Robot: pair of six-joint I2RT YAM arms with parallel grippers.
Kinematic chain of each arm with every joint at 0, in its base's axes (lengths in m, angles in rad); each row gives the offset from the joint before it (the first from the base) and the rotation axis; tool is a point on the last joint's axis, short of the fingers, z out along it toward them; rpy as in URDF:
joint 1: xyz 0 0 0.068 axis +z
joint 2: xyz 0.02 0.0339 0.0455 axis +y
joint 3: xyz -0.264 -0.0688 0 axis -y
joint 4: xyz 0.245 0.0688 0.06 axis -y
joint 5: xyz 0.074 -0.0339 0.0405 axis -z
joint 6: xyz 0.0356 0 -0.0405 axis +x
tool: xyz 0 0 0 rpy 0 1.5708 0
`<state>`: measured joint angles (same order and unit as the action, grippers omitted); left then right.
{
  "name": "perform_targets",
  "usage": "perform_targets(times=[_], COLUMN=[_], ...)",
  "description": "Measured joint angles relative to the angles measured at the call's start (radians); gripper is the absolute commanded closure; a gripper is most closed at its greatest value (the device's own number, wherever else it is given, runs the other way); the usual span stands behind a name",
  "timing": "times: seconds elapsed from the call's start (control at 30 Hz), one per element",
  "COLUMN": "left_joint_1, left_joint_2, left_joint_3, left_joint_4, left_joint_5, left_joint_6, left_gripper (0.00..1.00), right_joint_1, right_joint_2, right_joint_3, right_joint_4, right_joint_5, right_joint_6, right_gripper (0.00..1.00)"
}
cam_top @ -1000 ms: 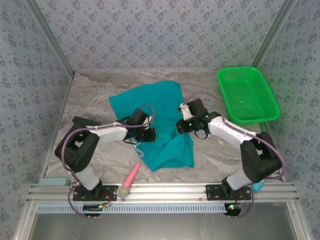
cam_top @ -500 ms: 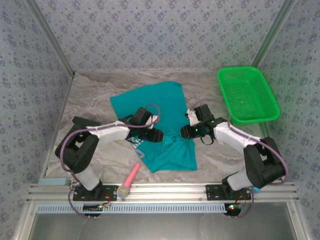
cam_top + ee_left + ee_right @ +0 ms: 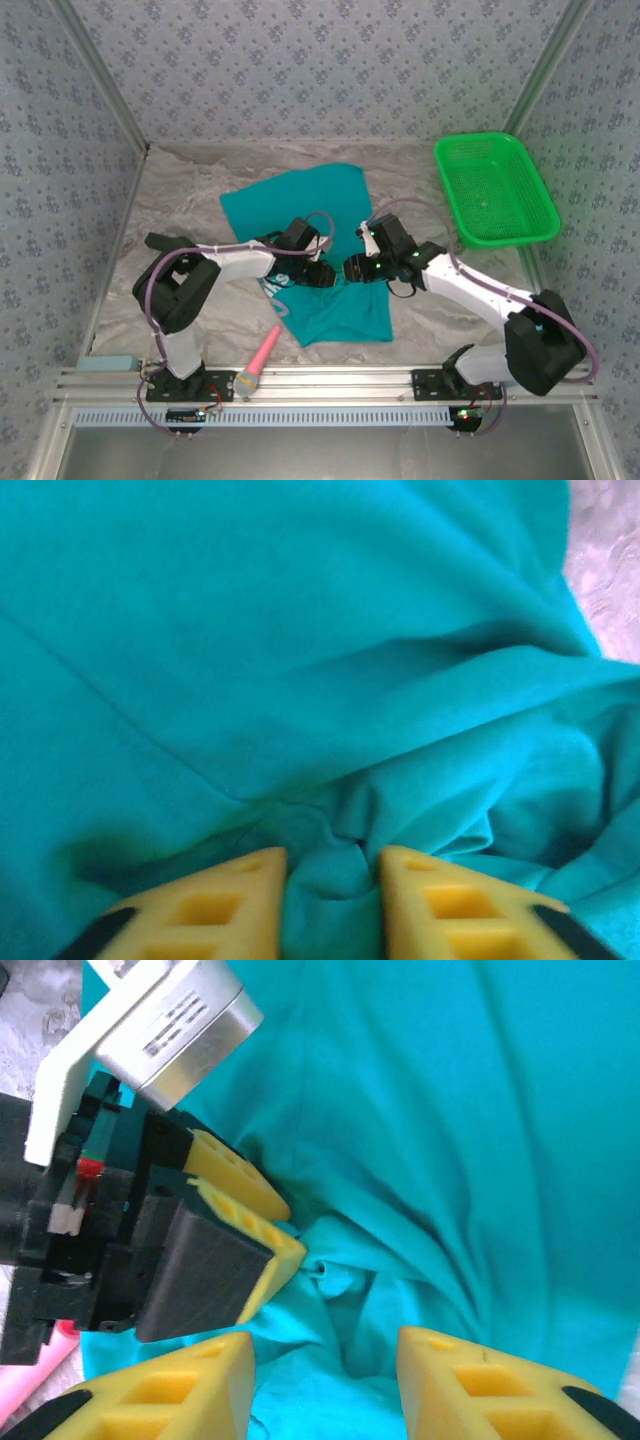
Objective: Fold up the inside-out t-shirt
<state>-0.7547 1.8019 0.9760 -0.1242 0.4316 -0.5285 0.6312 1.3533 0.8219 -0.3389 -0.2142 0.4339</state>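
Teal cloth t-shirt (image 3: 300, 200), short-sleeved and soft, lies rumpled on the middle of your grey marbled bench (image 3: 180, 200). Its far part is spread fairly flat and its near part is bunched into folds. Your two arms meet over the shirt's near half, tips almost touching.

The left end effector (image 3: 330, 274) comes in from the left. In its wrist view the yellow fingers (image 3: 240, 900) stand narrowly apart with a raised ridge of the teal cloth between them, not yet pinched.

The right end effector (image 3: 350, 268) comes in from the right, facing the left one. Its yellow fingers (image 3: 470, 1390) are spread wide on either side of the same bunched fold, and you cannot tell from the pictures whether they touch the cloth.

A green plastic mesh basket (image 3: 495, 190) sits at the far right of the bench, well apart from the shirt. A pink stick with a yellow tip (image 3: 262, 355) lies near the front edge, just beside the shirt's near left corner.
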Motion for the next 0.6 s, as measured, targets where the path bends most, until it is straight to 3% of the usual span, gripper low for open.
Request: perform_targets(times=[0.1, 0.2, 0.3, 0.4, 0.6], left_joint_1=[0.000, 0.002, 0.011, 0.029, 0.040], left_joint_2=[-0.007, -0.030, -0.056, -0.082, -0.124], left_joint_3=[-0.026, -0.062, -0.107, -0.161, -0.198], left_joint_4=[0.030, 0.067, 0.134, 0.231, 0.386], left_joint_5=[0.005, 0.012, 0.036, 0.090, 0.203], left_joint_6=[-0.007, -0.011, -0.026, -0.061, -0.106], left_gripper=[0.90, 0.97, 1.00, 1.00, 1.00], right_joint_1=[0.011, 0.011, 0.013, 0.018, 0.010], right_joint_2=[0.077, 0.119, 0.118, 0.080, 0.008], right_joint_3=[0.000, -0.015, -0.047, -0.111, -0.224], right_joint_4=[0.003, 0.005, 0.006, 0.017, 0.076], right_joint_5=[0.034, 0.051, 0.064, 0.071, 0.053], right_joint_6=[0.057, 0.091, 0.097, 0.077, 0.002], right_gripper=[0.63, 0.87, 0.98, 0.96, 0.68])
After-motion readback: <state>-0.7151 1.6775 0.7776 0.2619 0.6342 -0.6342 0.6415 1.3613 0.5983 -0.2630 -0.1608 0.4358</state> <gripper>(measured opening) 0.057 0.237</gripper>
